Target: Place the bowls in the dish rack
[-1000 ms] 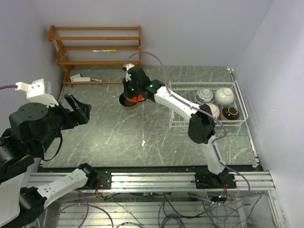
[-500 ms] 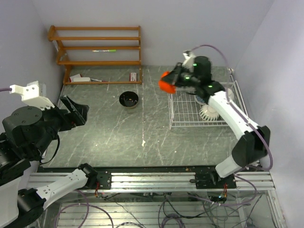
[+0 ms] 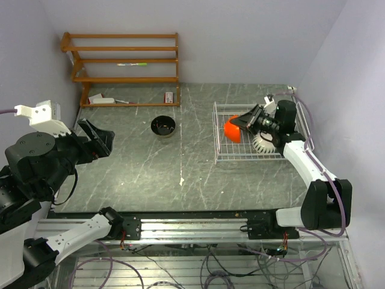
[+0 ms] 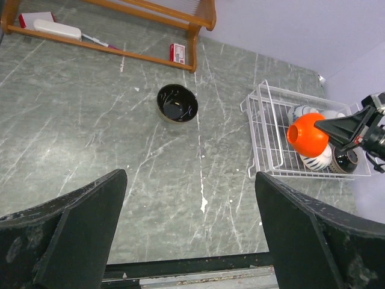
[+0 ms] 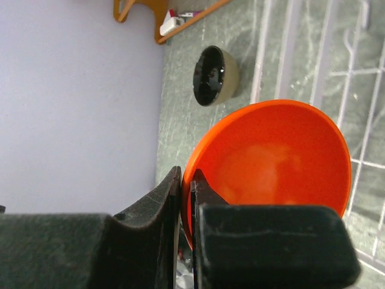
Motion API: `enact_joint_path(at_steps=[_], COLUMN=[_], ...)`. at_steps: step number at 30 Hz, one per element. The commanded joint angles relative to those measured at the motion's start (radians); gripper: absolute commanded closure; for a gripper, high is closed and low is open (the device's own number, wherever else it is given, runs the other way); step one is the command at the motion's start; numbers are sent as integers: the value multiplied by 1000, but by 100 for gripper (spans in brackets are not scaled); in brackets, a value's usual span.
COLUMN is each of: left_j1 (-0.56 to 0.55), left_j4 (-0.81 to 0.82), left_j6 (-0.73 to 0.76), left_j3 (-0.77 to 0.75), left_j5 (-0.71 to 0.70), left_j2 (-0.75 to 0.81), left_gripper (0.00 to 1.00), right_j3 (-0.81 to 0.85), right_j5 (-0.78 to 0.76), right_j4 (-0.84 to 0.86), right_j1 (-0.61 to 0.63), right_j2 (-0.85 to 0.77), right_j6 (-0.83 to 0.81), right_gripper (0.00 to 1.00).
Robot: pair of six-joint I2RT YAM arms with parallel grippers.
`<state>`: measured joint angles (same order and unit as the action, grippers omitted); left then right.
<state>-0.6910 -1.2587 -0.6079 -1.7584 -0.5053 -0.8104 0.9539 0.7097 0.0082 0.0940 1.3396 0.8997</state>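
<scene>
While the left gripper (image 4: 191, 174) hangs with fingers wide apart, a grey-green veined stone table (image 3: 138, 174) spreads between pale lilac walls (image 3: 240, 36); a wooden shelf (image 3: 120, 60) stands far left, the small red-and-white box (image 3: 170, 96) under it printed too small to read. Mid-table sits a dark bowl (image 3: 163, 126); rightward, the right gripper (image 3: 246, 120) pinches the rim of the orange bowl (image 3: 233, 131), tilted over the white dish rack (image 3: 222, 158).

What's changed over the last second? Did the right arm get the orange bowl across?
Yes. The right gripper lifted the orange bowl off the dark bowl mid-table and swung it right. It now holds the bowl by the rim, tilted, over the left part of the dish rack, not yet released. The dark bowl stayed put. The left gripper is open and has barely shifted.
</scene>
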Motion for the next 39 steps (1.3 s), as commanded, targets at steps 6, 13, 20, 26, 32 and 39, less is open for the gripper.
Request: enact_joint_path(at_steps=[6, 13, 20, 26, 32, 39], left_j1=[-7, -7, -7, -7, -7, -6], left_j4=[-15, -3, 17, 38, 45, 43], left_j6=[2, 12, 22, 38, 43, 44], left_j3=[-52, -57, -45, -35, -33, -33], left_j5=[14, 25, 24, 31, 31, 26], left_j2=[-26, -46, -62, -83, -91, -95], left_gripper=[1, 1, 1, 1, 1, 1], right_j3=[-155, -178, -196, -219, -233, -270], right_j5=[156, 162, 175, 170, 149, 228], right_j4=[293, 336, 337, 311, 229, 385], right_j1=[-70, -86, -111, -126, -166, -183], right_j2=[67, 168, 239, 272, 275, 281], right_j6=[176, 193, 182, 168, 121, 223], right_gripper=[100, 100, 98, 97, 93, 93])
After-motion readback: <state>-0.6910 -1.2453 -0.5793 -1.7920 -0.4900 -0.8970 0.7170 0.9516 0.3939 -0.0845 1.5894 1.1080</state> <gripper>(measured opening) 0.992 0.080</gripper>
